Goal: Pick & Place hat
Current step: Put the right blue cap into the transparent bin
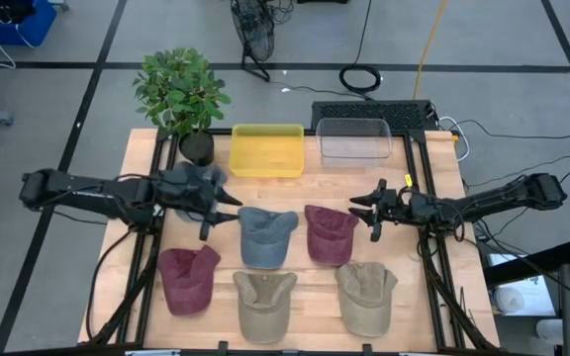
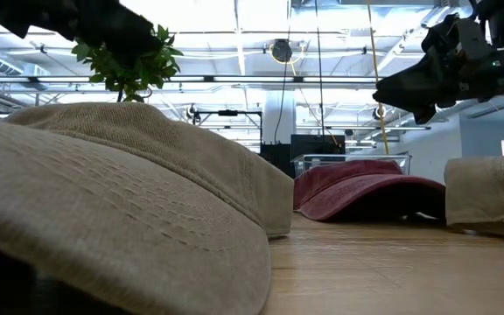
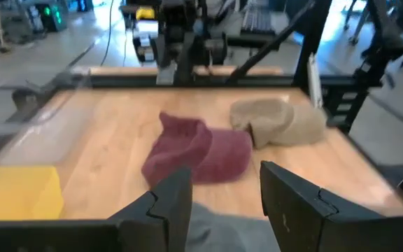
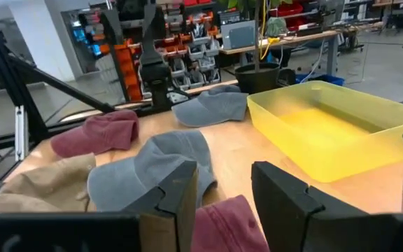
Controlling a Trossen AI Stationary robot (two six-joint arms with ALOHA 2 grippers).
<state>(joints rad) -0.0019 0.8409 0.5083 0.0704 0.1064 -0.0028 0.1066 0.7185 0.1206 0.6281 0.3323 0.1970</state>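
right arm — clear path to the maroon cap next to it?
Probably yes. The right gripper hangs open just beside the maroon cap, which shows right below its fingers in the wrist view. Nothing lies between them; the blue cap sits on the far side and the tan cap nearer the table's front.

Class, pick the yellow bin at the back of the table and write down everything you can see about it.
The yellow bin is a shallow rectangular tray of translucent, glossy plastic with rounded corners and a raised rim. It sits upright and flat on the wooden table, at the far edge, between the potted plant and a clear bin. It looks empty. No cap or gripper touches it; in the right wrist view, a grey cap lies just beside it.
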